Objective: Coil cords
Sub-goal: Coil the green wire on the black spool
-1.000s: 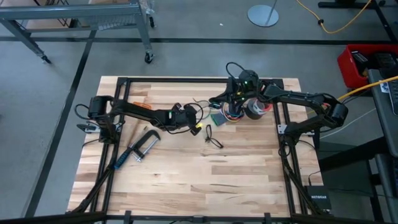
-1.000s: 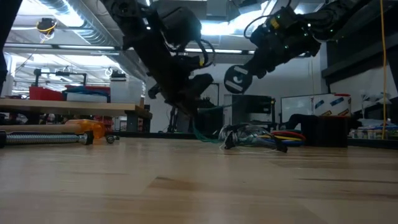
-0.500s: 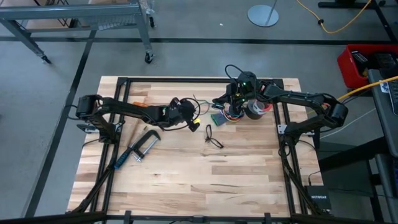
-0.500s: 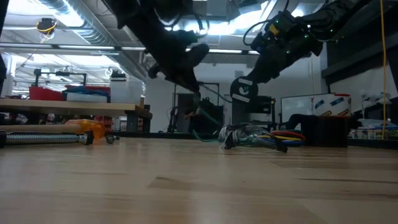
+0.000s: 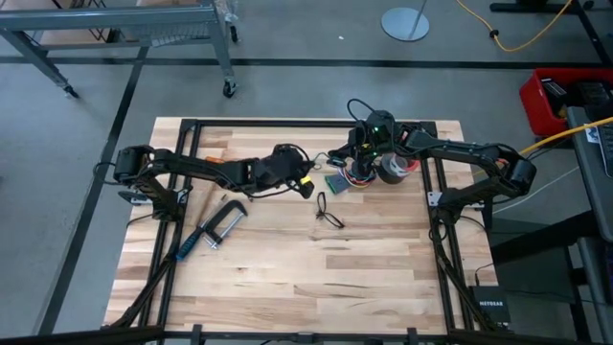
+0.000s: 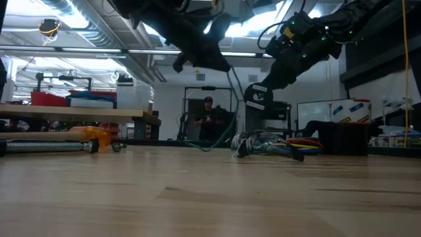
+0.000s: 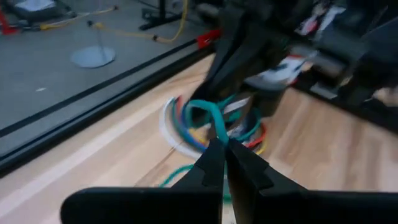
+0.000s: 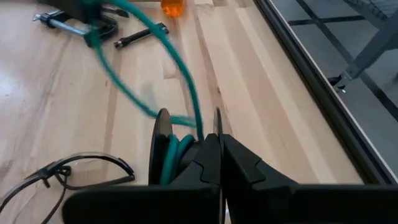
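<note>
A thin teal cord (image 8: 168, 62) runs from my left gripper to a small black spool (image 8: 186, 146) that has teal turns wound between its two flanges. My left gripper (image 7: 224, 144) is shut on the cord, raised above the table's far middle (image 5: 305, 183). My right gripper (image 8: 217, 144) is shut at the spool, just right of the left gripper in the high view (image 5: 343, 172). In the low view the spool (image 6: 255, 97) hangs clear of the table, and the cord (image 6: 223, 135) sags below both grippers. My left gripper pinches the cord at a bend (image 7: 219, 134) between its two fingertips. A small loop of cord (image 7: 202, 112) stands beyond the tips. The held part is lifted clear of the table, and the cord hangs slack below it. My right gripper is shut on the edge of one spool flange (image 8: 216, 127), pinched between its two fingers. The fingers slant down toward the table's left. The spool is lifted clear, and the cord leaves it beside the fingers (image 8: 199, 127).
A bundle of multicoloured wires (image 5: 362, 175) and a dark roll (image 5: 391, 170) lie under the right arm. Black spectacle-shaped wire loops (image 5: 328, 213) lie near the middle of the table. A metal clamp (image 5: 213, 230) and an orange piece (image 5: 218, 163) lie at the left. A person stands in the far doorway (image 6: 207, 118).
My left gripper has risen with the cord and gone a little toward the table's far right, drawing the cord up off the table. My right gripper has lowered the spool slightly.
</note>
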Available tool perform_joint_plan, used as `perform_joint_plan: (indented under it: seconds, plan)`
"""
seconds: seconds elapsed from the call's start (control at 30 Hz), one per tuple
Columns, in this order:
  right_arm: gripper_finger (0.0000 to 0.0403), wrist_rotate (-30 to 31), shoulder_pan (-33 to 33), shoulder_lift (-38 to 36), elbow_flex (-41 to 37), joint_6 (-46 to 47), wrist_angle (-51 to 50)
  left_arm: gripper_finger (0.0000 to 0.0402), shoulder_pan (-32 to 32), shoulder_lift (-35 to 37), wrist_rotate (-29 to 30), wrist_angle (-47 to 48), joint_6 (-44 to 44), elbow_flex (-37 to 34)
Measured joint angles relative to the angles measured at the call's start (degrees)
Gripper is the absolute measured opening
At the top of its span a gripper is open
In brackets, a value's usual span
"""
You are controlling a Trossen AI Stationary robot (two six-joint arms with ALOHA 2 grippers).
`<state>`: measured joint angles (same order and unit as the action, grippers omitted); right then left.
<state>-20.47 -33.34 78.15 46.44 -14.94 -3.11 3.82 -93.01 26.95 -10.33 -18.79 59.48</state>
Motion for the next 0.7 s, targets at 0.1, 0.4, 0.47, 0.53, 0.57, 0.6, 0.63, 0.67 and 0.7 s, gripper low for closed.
perform_joint_plan:
  seconds: [0.1, 0.4, 0.47, 0.53, 0.57, 0.6, 0.63, 0.67, 0.7]
  plan:
    - [0.0003, 1.46, 0.02, 0.00, 0.00, 0.31, 0.02, 0.0000, 0.02, 0.00, -1.96, -1.50, -0.04, 0.00]
    - [0.0003, 2.00, 0.70, 0.00, 0.00, 1.64, 0.74, 0.0000, 0.21, 0.00, -4.07, -9.59, 3.70, 0.00]
    - [0.0003, 3.19, 1.66, 0.02, 0.00, 1.79, 2.06, 0.0000, 0.62, 0.00, -4.08, -10.91, 3.78, 0.00]
    - [0.0003, 3.72, 3.03, 0.35, 0.00, 2.75, 4.58, 0.0000, 1.18, 0.00, -4.10, -11.88, 2.40, 0.00]
    - [0.0003, 3.84, 3.83, 0.69, 0.00, 3.17, 6.42, 0.0000, 1.42, 0.00, -4.09, -12.04, 1.20, 0.02]
    - [0.0003, 4.01, 4.47, 1.02, 0.00, 3.81, 8.11, 0.0000, 1.63, 0.00, -4.10, -12.06, 0.62, 0.02]
    - [0.0003, 4.63, 5.10, 1.49, 0.00, 4.41, 9.82, 0.0000, 1.84, -0.04, -4.10, -12.03, -0.32, 0.02]
    - [0.0003, 5.57, 5.75, 2.08, 0.00, 5.28, 11.94, 0.0000, 1.92, -0.07, -4.10, -11.97, -0.79, 0.02]
    - [0.0003, 6.61, 6.26, 2.74, 0.00, 6.18, 13.92, 0.0000, 1.92, -0.09, -4.10, -11.95, -1.35, 0.02]
